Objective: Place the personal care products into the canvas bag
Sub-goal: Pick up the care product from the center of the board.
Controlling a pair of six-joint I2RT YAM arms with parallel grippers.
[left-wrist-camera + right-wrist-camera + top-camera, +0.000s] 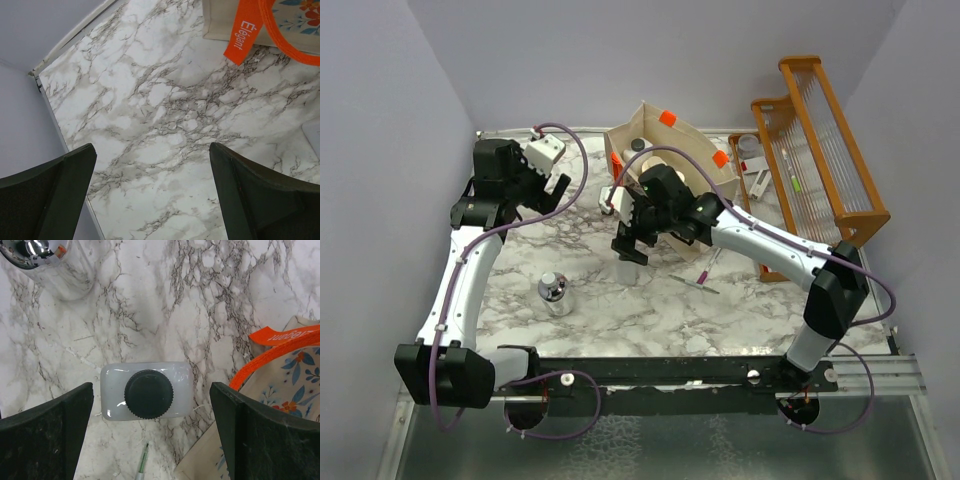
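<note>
both spread, the left hand (152,192) hovers idle while the right hand (631,254) hangs over the dark-capped white bottle (147,397) beside the canvas bag (280,390), seemingly poised to pinch it.

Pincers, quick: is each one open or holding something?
Left pincer: open, empty.
Right pincer: open over the white bottle, not gripping it.

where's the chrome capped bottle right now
In the top view the chrome-capped bottle stands on the marble table left of centre, nearer the front edge than the canvas bag and left of the right hand.
</note>
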